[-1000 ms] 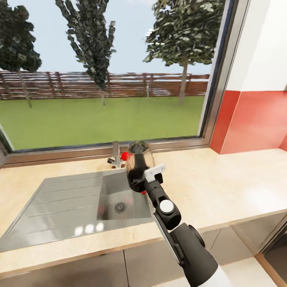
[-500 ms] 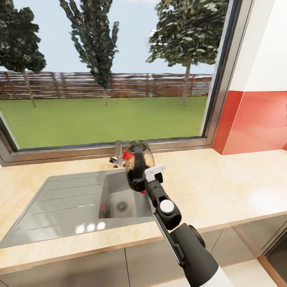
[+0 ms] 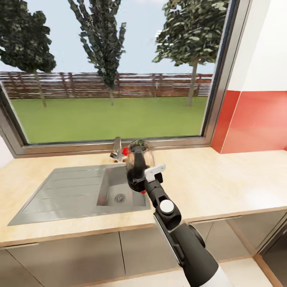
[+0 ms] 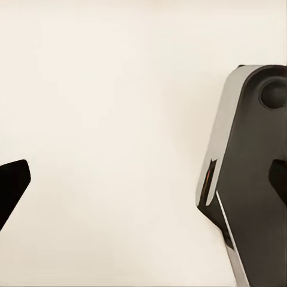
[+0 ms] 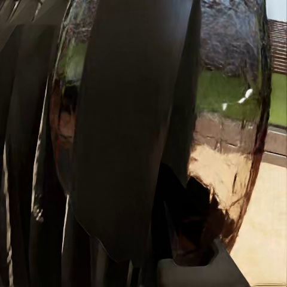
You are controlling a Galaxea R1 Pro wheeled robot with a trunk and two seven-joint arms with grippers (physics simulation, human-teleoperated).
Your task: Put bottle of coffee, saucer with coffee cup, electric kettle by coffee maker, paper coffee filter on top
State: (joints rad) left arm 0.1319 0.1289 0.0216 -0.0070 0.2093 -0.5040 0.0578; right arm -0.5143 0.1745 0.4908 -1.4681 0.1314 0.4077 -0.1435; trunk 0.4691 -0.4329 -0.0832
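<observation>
My right gripper (image 3: 138, 180) is shut on a dark, glossy vessel with a glass-like body and small red parts, seemingly the electric kettle (image 3: 139, 161). I hold it upright in the air over the right part of the sink (image 3: 67, 193). Close up in the right wrist view, the kettle's shiny side (image 5: 233, 119) mirrors the lawn and counter behind my dark fingers (image 5: 131, 119). My left gripper (image 4: 143, 182) is open over a pale surface, its fingertips (image 4: 12, 182) at the picture's edges. The coffee maker, coffee bottle, filter, saucer and cup are out of view.
A steel sink with a drainboard is set into the beige countertop (image 3: 219, 183), with a faucet (image 3: 116, 149) at the window sill. A large window looks onto lawn and trees. A red backsplash (image 3: 255, 119) rises at the right. Grey cabinet fronts (image 3: 79, 255) run below the counter.
The camera has moved, so the window's left frame and more of the cabinet fronts now show. The right arm and the held kettle keep their place in the picture.
</observation>
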